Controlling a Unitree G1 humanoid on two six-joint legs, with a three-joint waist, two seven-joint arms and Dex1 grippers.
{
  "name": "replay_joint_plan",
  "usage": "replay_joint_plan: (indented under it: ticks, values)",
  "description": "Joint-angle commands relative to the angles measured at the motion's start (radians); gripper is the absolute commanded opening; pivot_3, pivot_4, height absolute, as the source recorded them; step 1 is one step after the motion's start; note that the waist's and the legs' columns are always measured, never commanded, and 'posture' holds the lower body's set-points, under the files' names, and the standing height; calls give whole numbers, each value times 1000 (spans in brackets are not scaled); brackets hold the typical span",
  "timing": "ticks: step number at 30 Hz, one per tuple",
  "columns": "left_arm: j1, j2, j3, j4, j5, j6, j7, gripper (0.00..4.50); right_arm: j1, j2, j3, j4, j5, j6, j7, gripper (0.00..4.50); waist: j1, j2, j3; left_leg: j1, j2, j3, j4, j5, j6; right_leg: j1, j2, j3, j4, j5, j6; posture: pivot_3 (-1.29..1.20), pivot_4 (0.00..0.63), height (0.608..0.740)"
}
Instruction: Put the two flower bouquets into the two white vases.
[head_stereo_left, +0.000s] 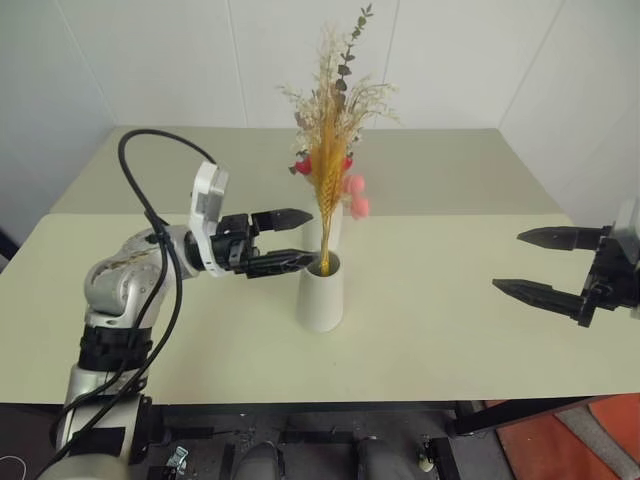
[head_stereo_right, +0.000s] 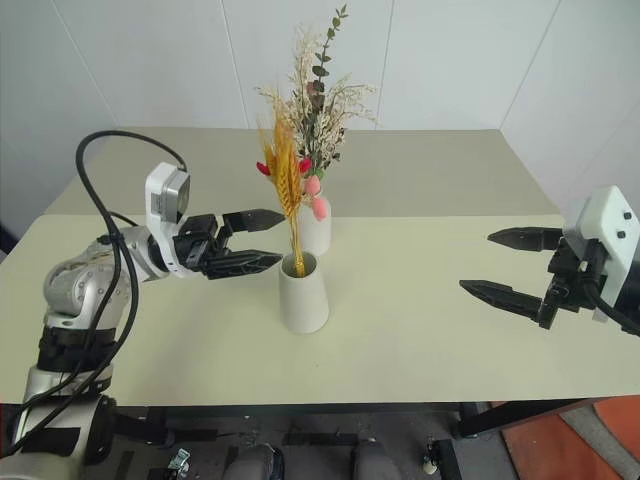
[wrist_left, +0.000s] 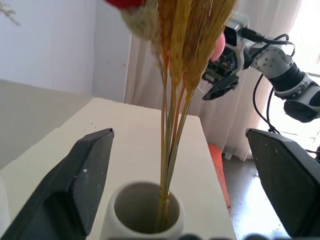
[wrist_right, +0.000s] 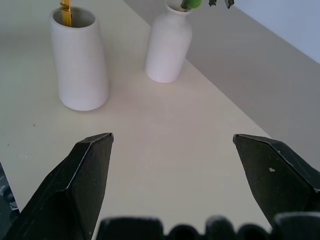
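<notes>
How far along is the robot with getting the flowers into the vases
Both look placed. The wheat bunch stands in the cone vase, and the bushier spray sits in the bottle vase behind it. The left gripper is open beside the wheat stems, holding nothing; the right gripper hangs open, apart. Nothing visible remains except drawing the left arm away.

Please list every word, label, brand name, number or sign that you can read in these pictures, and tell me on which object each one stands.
There is no readable text in any view.
The cone vase, bottle vase and table: plain, with no marks.
The wheat bunch and the bushy spray: no tag.
The left gripper and right gripper, both open: no lettering.
</notes>
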Motion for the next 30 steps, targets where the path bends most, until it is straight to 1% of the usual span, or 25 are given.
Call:
replay_joint_plan:
  ticks: [1, 5, 7, 9, 12, 14, 17, 20, 24, 30]
  values:
    - [66, 108, 94, -49, 14, -25, -3, 4490, -11, -35, -23, 0, 15, -18, 29, 4500, -3, 0, 0, 0, 0, 0, 0, 0, 0, 0, 0, 0, 0, 0, 0, 0, 150, 740]
    - [150, 236, 200, -77, 21, -59, -13, 4490, -19, -56, -34, 54, 18, -38, 86, 4500, -3, 0, 0, -1, 1, 0, 0, 0, 0, -1, 0, 0, 0, 0, 0, 0, 150, 740]
    - [213, 321, 265, -104, 41, -86, -45, 4490, -25, -72, -36, 97, 10, -58, 119, 4500, -2, 0, 0, 0, 1, 1, 0, 0, 0, 0, 0, 0, -1, 0, 0, 0, 150, 740]
    - [267, 380, 317, -125, 46, -99, -67, 4490, -30, -83, -37, 131, 4, -76, 142, 4500, -1, 0, 0, 0, 1, 1, -1, 0, 0, -1, 0, 0, -1, -1, -1, 0, 150, 740]
    - [398, 485, 445, -151, 84, -119, -127, 4490, -45, -107, -20, 200, -14, -111, 180, 4500, 0, 0, 0, 0, 2, 2, -1, 0, 1, -1, 0, -1, -1, -1, -1, 0, 150, 740]
    - [472, 530, 514, -160, 116, -136, -155, 4490, -57, -117, -5, 240, -24, -133, 200, 4500, -1, 0, 0, 0, 2, 3, -1, 0, 1, -1, 0, -1, -1, -1, -2, 0, 150, 740]
    - [533, 562, 611, -139, 141, -155, -179, 4490, -84, -124, 32, 299, -48, -167, 211, 4500, 1, 0, 0, 1, 3, 3, -2, 0, 1, -1, 0, -1, -1, -2, -2, 0, 150, 740]
    - [534, 577, 655, -109, 142, -155, -179, 4490, -109, -129, 64, 342, -68, -194, 222, 4500, 4, 1, 0, 2, 3, 4, -2, 0, 1, -1, 0, -1, -1, -4, 0, 0, 150, 740]
    - [525, 577, 662, -98, 139, -167, -172, 4490, -123, -132, 77, 374, -83, -217, 233, 4500, 3, 1, 1, 1, 3, 4, -2, 0, 0, -2, 0, 0, -1, -4, -1, 0, 150, 740]
    - [510, 584, 643, -98, 140, -185, -166, 4490, -107, -132, 53, 382, -102, -233, 230, 4500, 1, 1, 1, 1, 3, 4, -3, 0, 1, -2, 1, 0, -1, -4, -2, 0, 150, 740]
